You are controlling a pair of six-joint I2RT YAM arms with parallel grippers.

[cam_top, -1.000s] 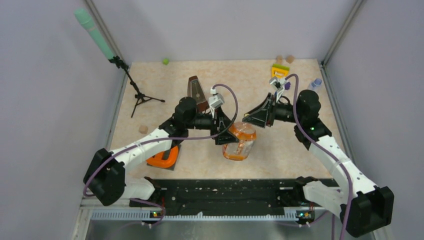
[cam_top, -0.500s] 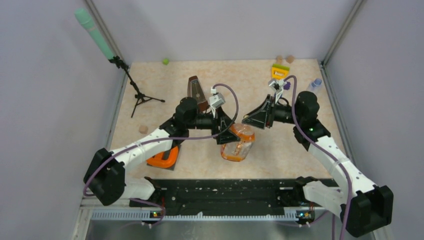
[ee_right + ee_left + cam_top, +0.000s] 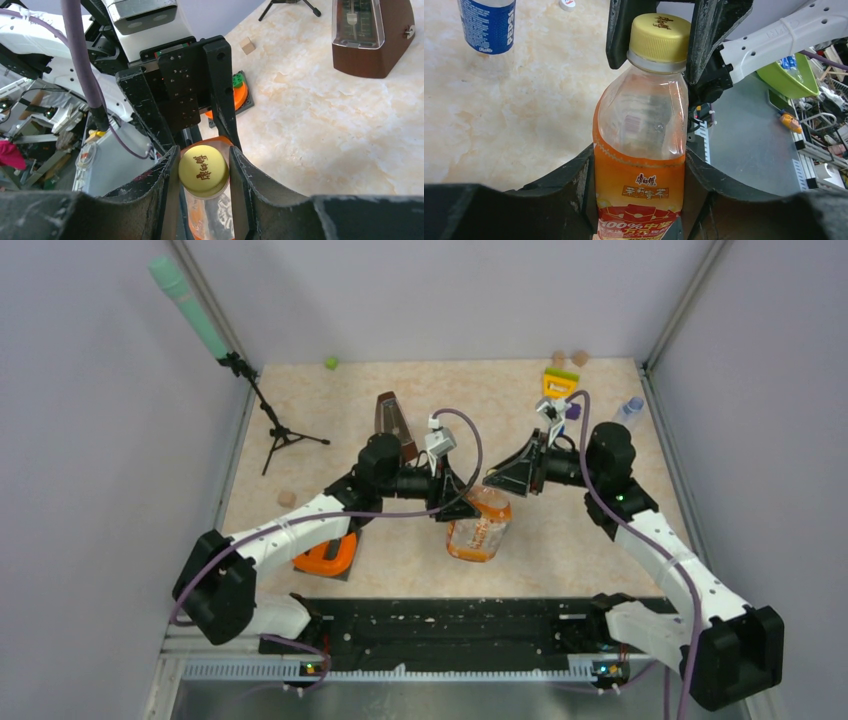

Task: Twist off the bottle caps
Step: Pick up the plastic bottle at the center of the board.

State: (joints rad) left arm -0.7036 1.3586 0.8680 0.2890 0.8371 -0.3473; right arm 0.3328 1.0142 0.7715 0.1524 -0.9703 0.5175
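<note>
The left claw (image 3: 639, 161) is pressed against the body of the squat orange bottle (image 3: 640, 115). Its two fingers (image 3: 574, 175) bear on opposite sides of the orange label, just below the clear shoulder. The right claw (image 3: 204, 159) is closed on the yellow cap (image 3: 204, 172), one finger touching each side of its rim. It meets the bottle from the opposite side, so the two claws face each other across it.

The bottle's long axis runs across the left claw, with the cap at one end and the printed label toward the other. In the right wrist view the cap's flat top faces the camera, so the cap end points toward the right arm. From above, the bottle sits near the middle of the tabletop (image 3: 330, 410), tilted, with its base toward the near edge and its neck hidden under the two claws. I cannot tell whether the base touches the tabletop.

Farther out, a bottle with a blue label (image 3: 486, 25) stands on the tabletop with a loose white cap (image 3: 567, 4) near it. A brown metronome (image 3: 372, 37) stands beyond the left arm, and a small wooden block (image 3: 246, 45) lies well apart from it.
</note>
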